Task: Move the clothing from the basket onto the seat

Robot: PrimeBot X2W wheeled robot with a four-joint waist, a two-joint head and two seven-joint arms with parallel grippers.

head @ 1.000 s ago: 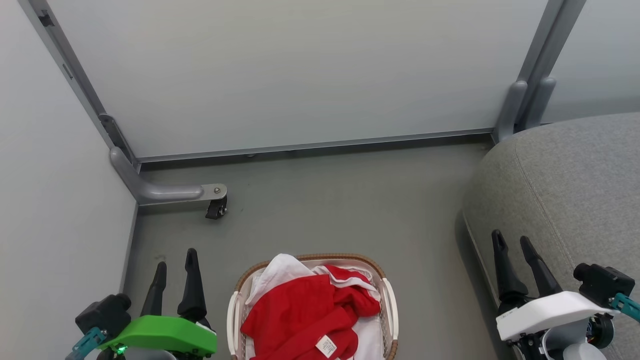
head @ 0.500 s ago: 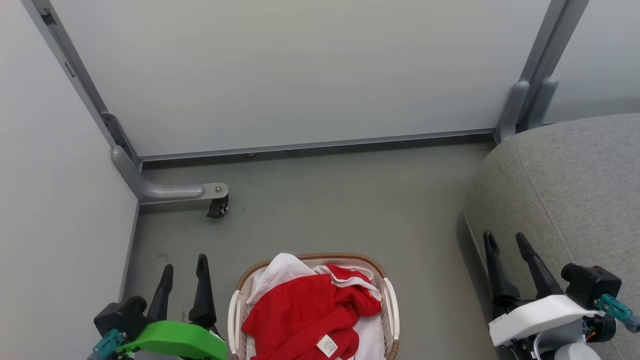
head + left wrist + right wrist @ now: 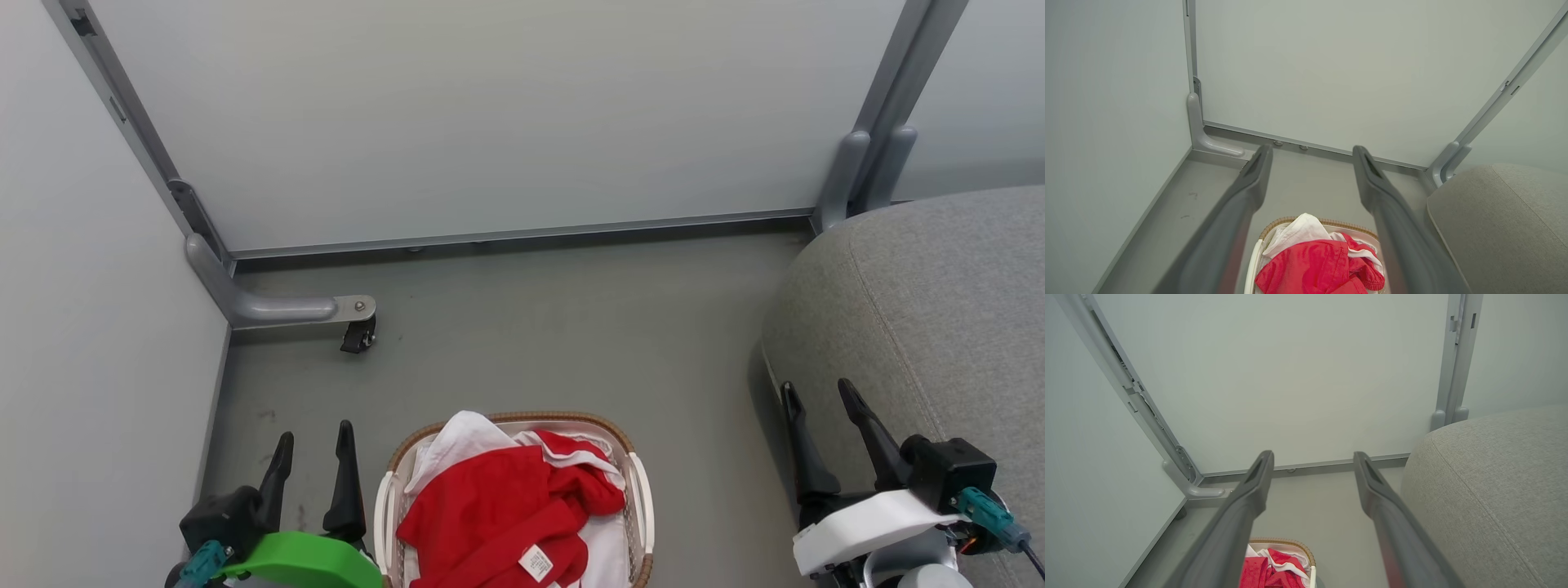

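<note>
Red clothing (image 3: 498, 510), judged soft, light and limp, is heaped in the basket (image 3: 531, 417), best pinched at a raised fold, and is flanked by the left gripper (image 3: 316, 431) and right gripper (image 3: 815, 384), both spread wide and empty.

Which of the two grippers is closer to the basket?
The left gripper, the one with the green cover: it stands right beside the basket. The right gripper, with the white cover, is farther off, by the sofa.

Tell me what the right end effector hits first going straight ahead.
Probably the wall panel, low near its rail. The right end effector looks set to pass the sofa and the basket, though depth is unclear.
</note>
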